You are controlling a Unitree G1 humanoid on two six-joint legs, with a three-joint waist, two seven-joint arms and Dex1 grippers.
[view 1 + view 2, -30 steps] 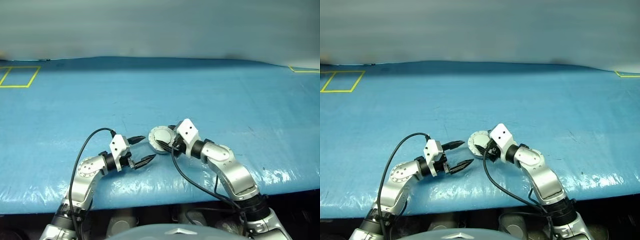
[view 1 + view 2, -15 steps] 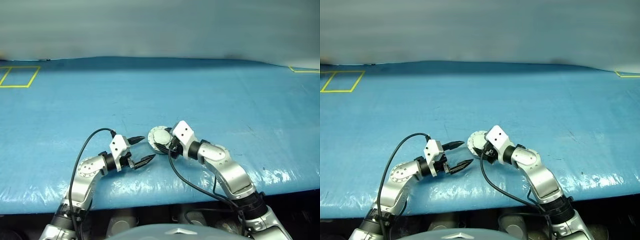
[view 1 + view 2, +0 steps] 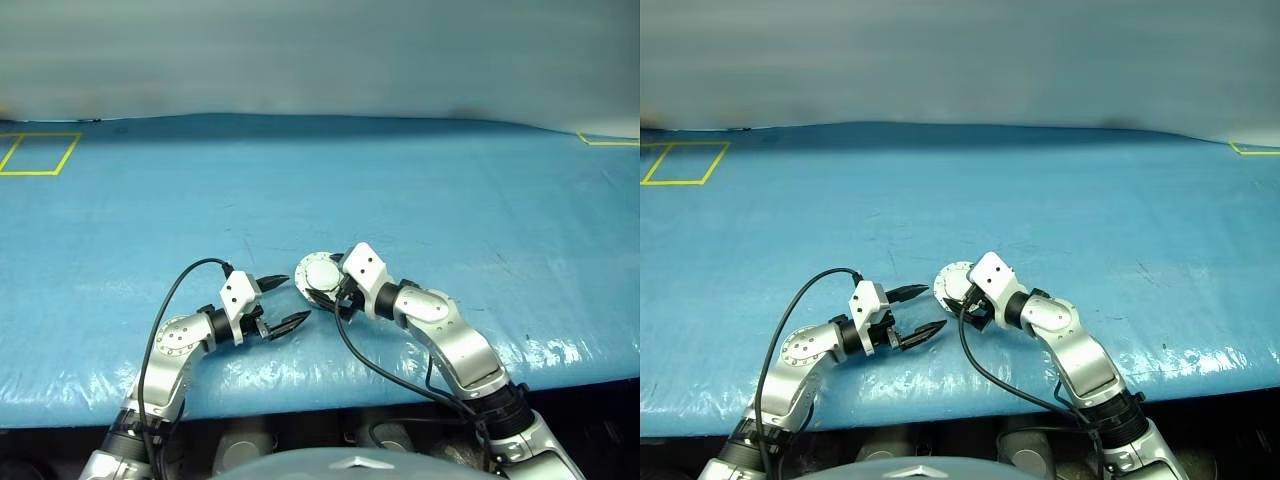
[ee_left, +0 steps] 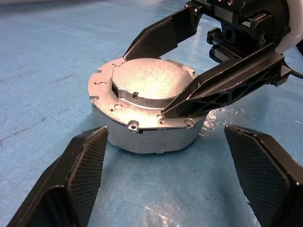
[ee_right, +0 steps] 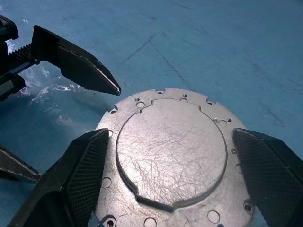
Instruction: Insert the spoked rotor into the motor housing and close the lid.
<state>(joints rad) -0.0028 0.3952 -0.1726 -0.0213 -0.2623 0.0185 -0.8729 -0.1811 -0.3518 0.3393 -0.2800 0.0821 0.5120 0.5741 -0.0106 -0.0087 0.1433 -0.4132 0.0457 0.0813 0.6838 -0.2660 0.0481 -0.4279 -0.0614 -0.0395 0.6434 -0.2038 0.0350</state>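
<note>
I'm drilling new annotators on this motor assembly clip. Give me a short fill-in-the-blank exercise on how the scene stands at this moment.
1. The round light grey lid lies ____ on the silver motor housing.
2. The covering on the table is ____ in colour.
3. The right gripper has its black fingers ____ over the lid, one on each side.
4. The left gripper, beside the housing, holds ____.

Missing words: closed; blue; open; nothing

spoked rotor hidden under closed lid (image 4: 150, 87); housing interior unseen.
</note>
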